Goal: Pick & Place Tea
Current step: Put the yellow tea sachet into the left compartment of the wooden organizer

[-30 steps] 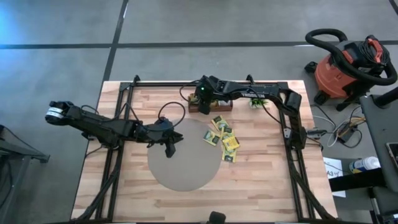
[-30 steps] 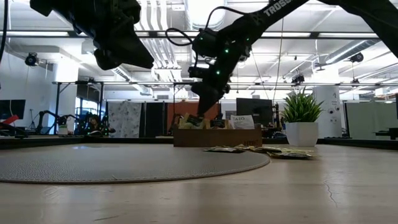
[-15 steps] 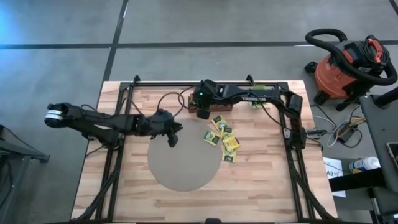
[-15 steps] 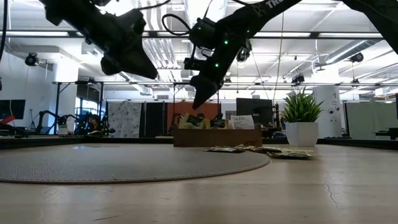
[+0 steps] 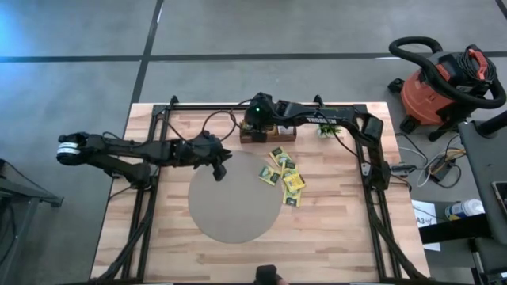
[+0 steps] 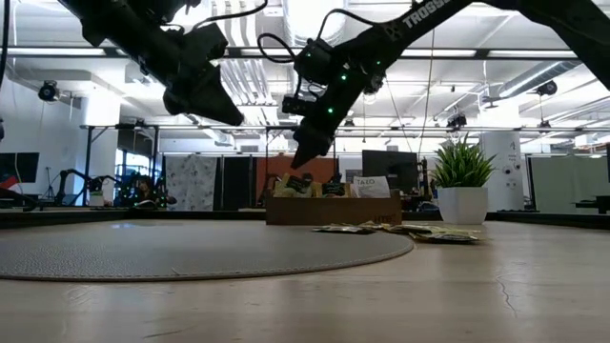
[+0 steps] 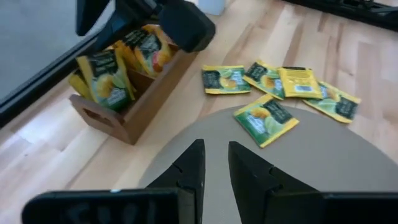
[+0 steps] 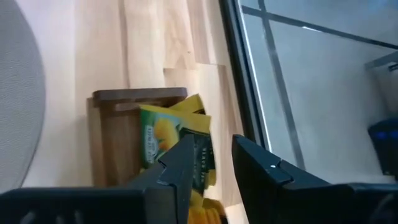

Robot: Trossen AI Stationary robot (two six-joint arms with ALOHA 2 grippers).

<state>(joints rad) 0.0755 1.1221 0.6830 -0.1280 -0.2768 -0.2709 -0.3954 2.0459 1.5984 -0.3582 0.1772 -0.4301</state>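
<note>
Several yellow and green tea sachets lie loose on the wooden table, right of a round grey mat. One green sachet rests on the mat's edge. More sachets stand upright in the brown wooden tray at the far edge. My right gripper hangs open above the tray's left end, slanting down, with nothing between its fingers. My left gripper hovers over the mat's far left part, its fingers a narrow gap apart and empty, pointing toward the tray and the loose sachets.
A small green potted plant stands at the far edge, right of the tray. A dark metal frame runs along the table's sides. A red shop vacuum stands on the floor beyond the far right corner.
My left gripper has swung toward the table's far edge, nearer the tray, staying above the mat. My right gripper has turned about its own axis while staying above the tray. The sachets have not moved.
</note>
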